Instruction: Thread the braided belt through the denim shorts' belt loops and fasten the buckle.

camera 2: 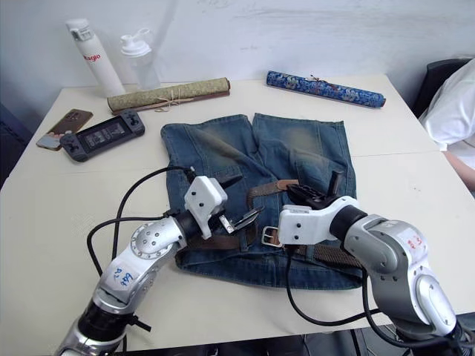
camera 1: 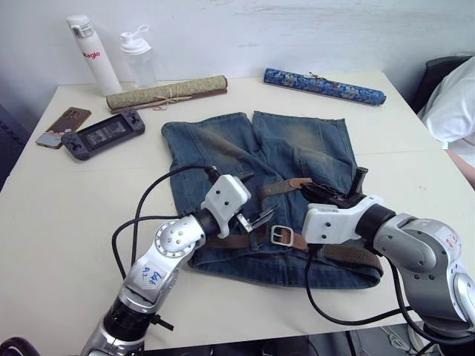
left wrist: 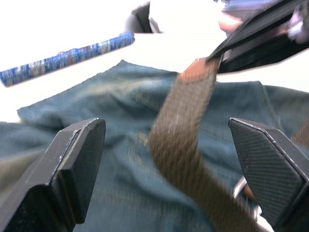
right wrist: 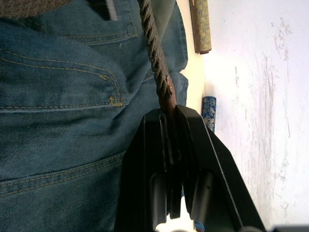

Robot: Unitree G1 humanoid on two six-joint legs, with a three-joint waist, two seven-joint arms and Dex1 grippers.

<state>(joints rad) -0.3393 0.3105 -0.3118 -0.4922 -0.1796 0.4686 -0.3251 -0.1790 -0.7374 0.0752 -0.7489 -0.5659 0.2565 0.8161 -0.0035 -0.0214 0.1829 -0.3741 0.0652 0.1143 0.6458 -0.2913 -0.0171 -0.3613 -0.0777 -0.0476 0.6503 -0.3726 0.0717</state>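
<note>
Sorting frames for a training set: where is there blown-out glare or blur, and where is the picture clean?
Left wrist view: background blown out to white; the olive-brown braided belt is soft and smeared. Right wrist view: the faded blue denim shorts are sharp with stitching readable; the pale wall is bright. Left eye view: evenly lit, the white table shows only soft shadows.

White table (camera 1: 59,215). Far left — white bottle (camera 1: 92,53) with red lettering, clear shaker bottle (camera 1: 137,56) just right of it. Rolled olive mat (camera 1: 166,93) tied with string, lying in front of the bottles. Blue patterned roll (camera 1: 323,86) far right. Phone (camera 1: 63,126) and handheld game console (camera 1: 102,134) at left, touching. Person's white sleeve (camera 1: 454,104) at right edge.
</note>
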